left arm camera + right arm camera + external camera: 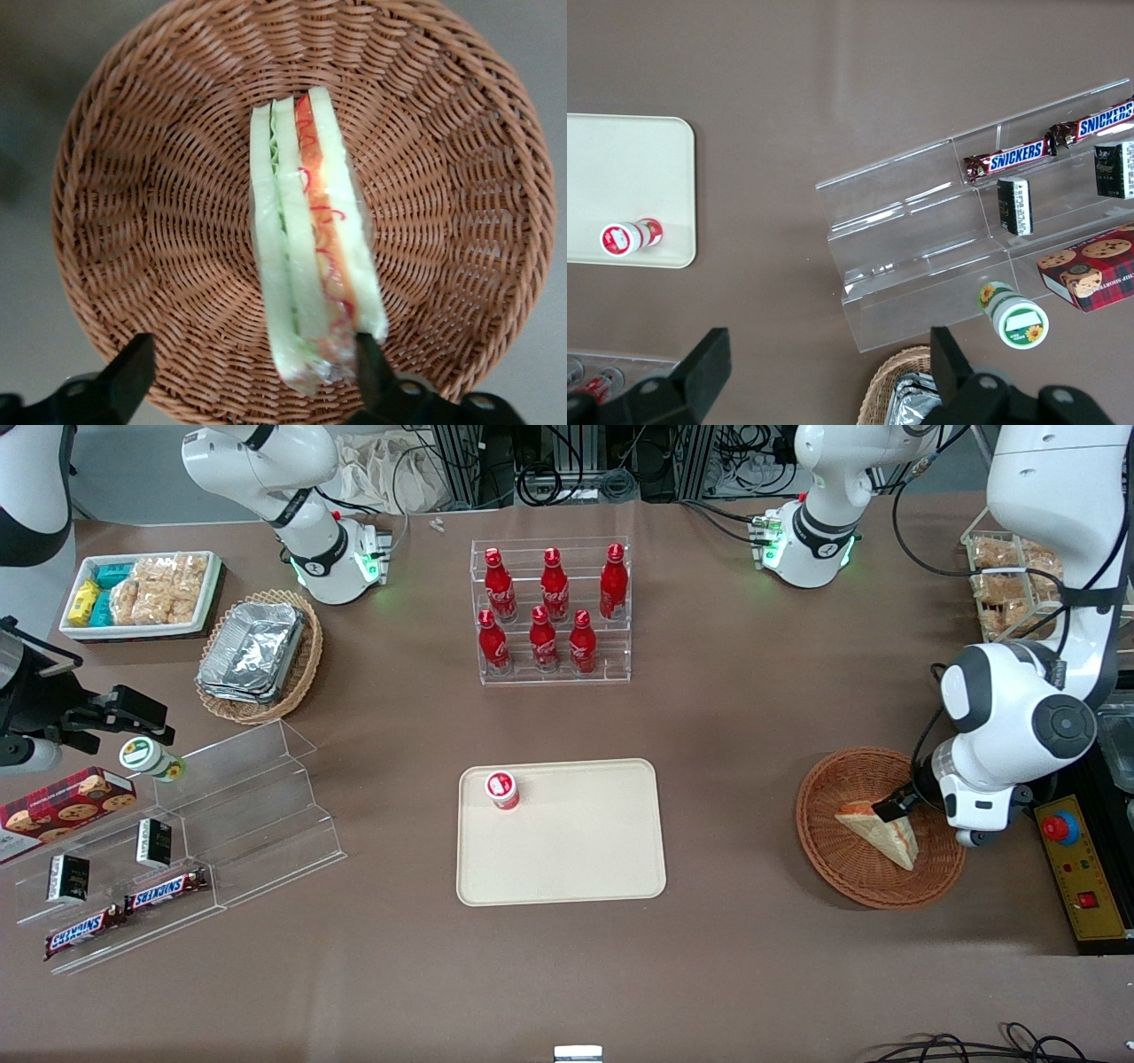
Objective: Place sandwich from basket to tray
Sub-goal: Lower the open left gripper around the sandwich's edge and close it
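Right now the gripper [889, 807] of the working arm sits low over the basket [828, 859], at the basket's edge nearest that arm, with its fingers [133, 372] spread apart and grasping nothing. From the wrist view the two dark fingers straddle one end of the sandwich [310, 248]: one stands just against the sandwich's corner (whether it truly touches, I cannot tell), the other is well clear of it over the wicker. The sandwich lies inside the basket on its woven floor, cut edge upward, so the pale bread slices show with a green layer and a red-orange layer between them. From the front it reads as a pale wedge [881, 831] pointing toward the camera, with the fingers at its end farther from the camera. The basket rests on the brown tabletop [735, 717] toward the working arm's end. The tray [585, 850] lies flat near the middle of the tabletop, well apart from the basket, and carries a small red-capped cup [501, 789] near its corner farther from the camera. A clear rack of red bottles [551, 607] stands farther from the camera than the tray
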